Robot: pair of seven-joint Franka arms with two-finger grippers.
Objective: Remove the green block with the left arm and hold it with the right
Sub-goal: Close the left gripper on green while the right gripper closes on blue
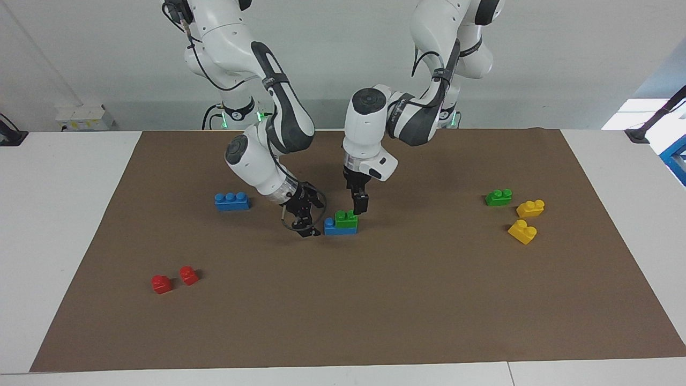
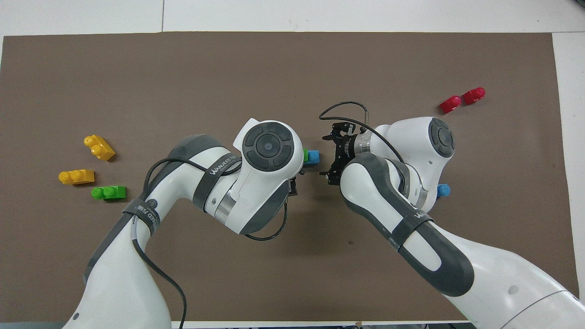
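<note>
With both approaches under way mid-mat, the open, empty left gripper hung beside the green block and the open, empty right gripper flanked the blue brick; each needed closing next.

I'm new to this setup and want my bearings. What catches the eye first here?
Mid-mat, a green block sits on a blue block, with both arms closing in: the left claw hangs open just above the green block, and the right claw, also open, is low beside the blue one. Loose yellow blocks lie toward the left arm's end, red blocks toward the right arm's.
</note>
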